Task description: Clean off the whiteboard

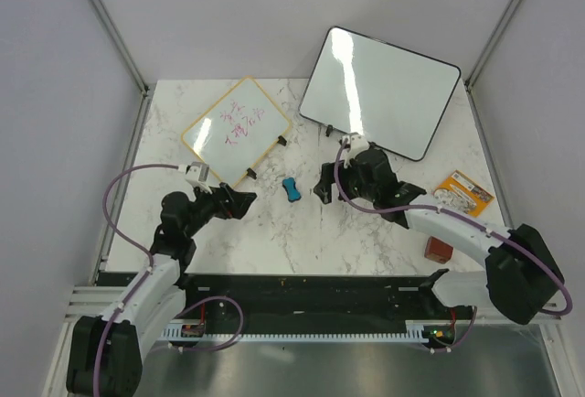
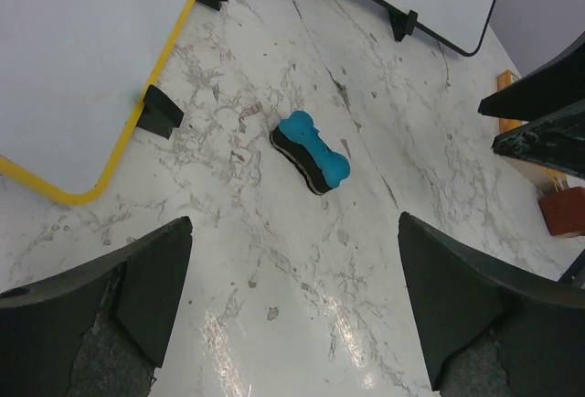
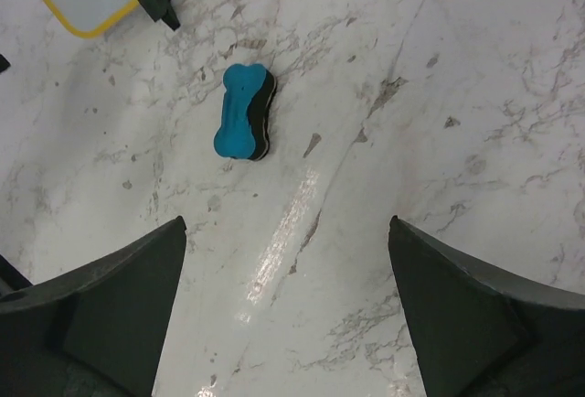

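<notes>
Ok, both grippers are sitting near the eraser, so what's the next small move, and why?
Probably ease the right gripper forward and down over the blue eraser. Its jaws stand open and empty, the eraser lies untouched on the table ahead of them, and the whiteboard, on the left arm's side, has pink writing not yet wiped.

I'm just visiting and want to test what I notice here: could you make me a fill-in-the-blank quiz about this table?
The small whiteboard has a ____ frame.
The eraser lying between the left claw and the right claw has a ____ top.
Both claws are ____, holding nothing.
The larger board has a ____ frame.
Missing words: yellow, blue, open, black.
</notes>
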`<state>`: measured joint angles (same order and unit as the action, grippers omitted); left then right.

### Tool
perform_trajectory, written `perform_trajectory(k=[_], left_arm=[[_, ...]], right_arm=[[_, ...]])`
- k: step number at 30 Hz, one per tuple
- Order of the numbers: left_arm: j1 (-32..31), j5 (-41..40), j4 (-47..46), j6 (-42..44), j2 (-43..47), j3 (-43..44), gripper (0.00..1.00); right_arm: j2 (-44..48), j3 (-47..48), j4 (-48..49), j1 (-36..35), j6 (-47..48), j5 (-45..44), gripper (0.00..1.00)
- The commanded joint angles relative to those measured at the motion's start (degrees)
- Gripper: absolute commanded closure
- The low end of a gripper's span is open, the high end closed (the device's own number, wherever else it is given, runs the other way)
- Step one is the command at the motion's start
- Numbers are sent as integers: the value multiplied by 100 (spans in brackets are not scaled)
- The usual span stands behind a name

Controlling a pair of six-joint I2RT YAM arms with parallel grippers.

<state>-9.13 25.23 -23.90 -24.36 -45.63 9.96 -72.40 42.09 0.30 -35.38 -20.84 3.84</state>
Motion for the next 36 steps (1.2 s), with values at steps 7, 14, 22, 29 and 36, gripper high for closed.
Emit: perform_trajectory(k=[7,14,22,29,36], left_arm=[[-1,218,228,133,-42,322,0],[7,210,614,309,176,349,1],[-1,-19,509,247,862,-64,0],[-2,34,421,239,687,-38,0],[-2,61,325,239,467,15,0]], right_arm=[[-1722,1212,-311,-989,352,-1236,5],[-2937,2242,-495,-1006,590,-1096,11],[-3614,2909,-574,-1024,520,-972,19],[-3834,3051,-671,-1077,371,-1042,32],[-3966,3025,-653,-1261,230,-1200,39]])
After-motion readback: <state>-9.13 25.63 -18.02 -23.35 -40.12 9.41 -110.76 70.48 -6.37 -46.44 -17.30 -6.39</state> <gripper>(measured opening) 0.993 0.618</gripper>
